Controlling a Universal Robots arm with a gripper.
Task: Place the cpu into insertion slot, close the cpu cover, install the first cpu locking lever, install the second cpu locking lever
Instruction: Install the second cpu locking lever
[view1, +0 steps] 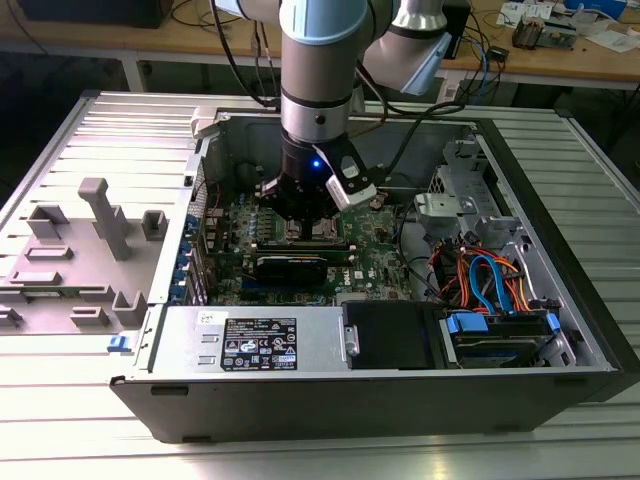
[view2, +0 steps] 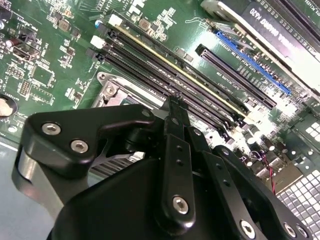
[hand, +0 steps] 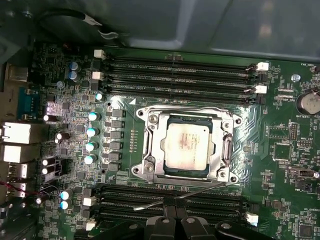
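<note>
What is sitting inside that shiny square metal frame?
The cpu lies inside the cpu cover, its grey top showing through the cut-out. The insertion slot is underneath, so its inside is hidden.

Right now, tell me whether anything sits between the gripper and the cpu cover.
Something does. In the first wrist view the gripper hangs beside the cpu cover, with the cpu seated inside; a thin metal lever lies between them.

A ribbed grey metal table (view1: 60, 440) carries an open black computer case (view1: 330, 410) lying on its side, and just beside it, toward the exterior view's left, a grey plastic fixture (view1: 85, 265) with upright posts.
</note>
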